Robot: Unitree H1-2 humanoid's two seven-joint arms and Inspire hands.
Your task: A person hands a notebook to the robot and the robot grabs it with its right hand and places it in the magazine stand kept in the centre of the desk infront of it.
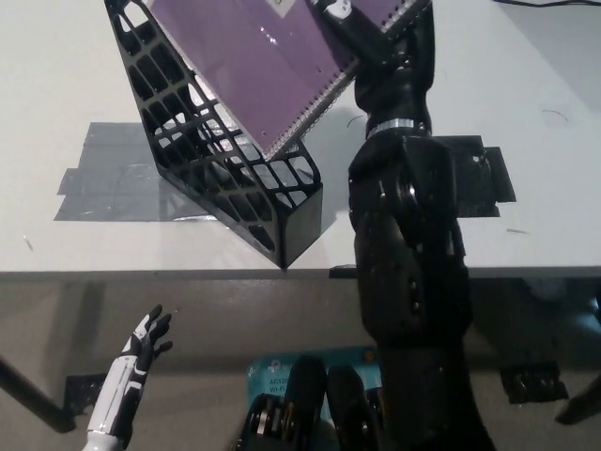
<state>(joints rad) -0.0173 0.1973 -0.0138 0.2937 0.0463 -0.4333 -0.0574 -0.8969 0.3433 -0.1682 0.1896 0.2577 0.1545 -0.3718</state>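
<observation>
Glossy black plastic lattice stand (225,160); smooth purple notebook (254,66), metal spiral.

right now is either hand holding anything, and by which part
The right hand holds the purple notebook near its spiral-bound edge, over the magazine stand. The left hand is open and holds nothing.

The black right robot hand (362,23) grips a purple spiral notebook (254,61) at the top of the view, holding it tilted with its lower corner above the black lattice magazine stand (221,169). The stand sits on the white desk (56,85), over a grey taped patch (103,174). The white left robot hand (146,343) hangs below the desk edge, fingers spread and empty.
</observation>
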